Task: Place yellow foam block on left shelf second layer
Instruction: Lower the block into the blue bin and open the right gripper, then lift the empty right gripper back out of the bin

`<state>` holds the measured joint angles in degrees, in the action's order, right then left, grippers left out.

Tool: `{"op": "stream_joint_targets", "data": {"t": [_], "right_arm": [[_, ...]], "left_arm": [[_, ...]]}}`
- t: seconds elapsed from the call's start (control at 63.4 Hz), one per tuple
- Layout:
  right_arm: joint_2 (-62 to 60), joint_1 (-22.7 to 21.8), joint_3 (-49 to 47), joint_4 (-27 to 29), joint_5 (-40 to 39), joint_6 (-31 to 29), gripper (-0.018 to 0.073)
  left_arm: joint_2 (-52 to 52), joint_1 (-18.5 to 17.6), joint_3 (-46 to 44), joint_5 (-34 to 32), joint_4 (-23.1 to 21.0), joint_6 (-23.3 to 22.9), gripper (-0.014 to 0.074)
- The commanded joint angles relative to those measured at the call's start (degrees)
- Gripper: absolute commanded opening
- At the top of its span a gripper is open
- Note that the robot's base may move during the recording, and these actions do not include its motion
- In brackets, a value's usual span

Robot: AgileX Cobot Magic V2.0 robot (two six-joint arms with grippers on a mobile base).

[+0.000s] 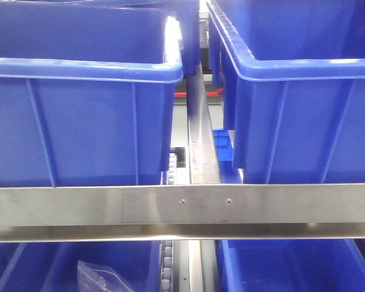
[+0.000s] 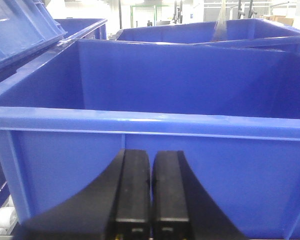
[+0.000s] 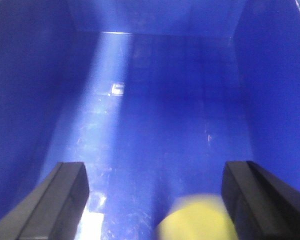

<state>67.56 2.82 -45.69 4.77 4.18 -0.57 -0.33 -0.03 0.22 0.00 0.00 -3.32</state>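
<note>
In the right wrist view the yellow foam block (image 3: 197,220) shows as a blurred yellow shape at the bottom edge, over the floor of a blue bin (image 3: 155,100). My right gripper (image 3: 155,170) is open wide inside that bin. The block sits low between the fingers, close to the right finger (image 3: 250,195); I cannot tell whether they touch. My left gripper (image 2: 151,155) is shut with nothing in it, its tips just in front of the outer wall of another blue bin (image 2: 140,125). Only a small part of my right gripper appears in the front view, at the top right corner.
The front view shows two large blue bins (image 1: 85,121) (image 1: 304,109) on a steel shelf rail (image 1: 182,210), with a metal divider (image 1: 201,140) between them. More blue bins sit on the layer below, one holding a clear plastic bag (image 1: 100,277).
</note>
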Motion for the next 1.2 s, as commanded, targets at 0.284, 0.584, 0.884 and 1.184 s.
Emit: {"op": "stream_joint_targets", "data": {"t": [0.284,0.584,0.884,1.184], "right_arm": [[-4.51,-0.14,-5.19,0.09,-4.18,-0.19,0.0343],[-12.51,-0.14,-2.21,0.09,-4.75,-0.19,0.0054],[-26.76,-0.14,12.94,0.09,-7.57,-0.19,0.0054],[-43.39,-0.14,28.94,0.09,-10.64,-0.33,0.0054]], "left_arm": [[-1.01,-0.22,1.53,-4.62,-0.32,-0.19,0.0124],[-1.01,-0.22,1.53,-4.62,-0.32,-0.19,0.0124],[-1.01,-0.22,1.53,-4.62,-0.32,-0.19,0.0124],[-1.01,-0.22,1.53,-4.62,-0.32,-0.19,0.0124]]}}
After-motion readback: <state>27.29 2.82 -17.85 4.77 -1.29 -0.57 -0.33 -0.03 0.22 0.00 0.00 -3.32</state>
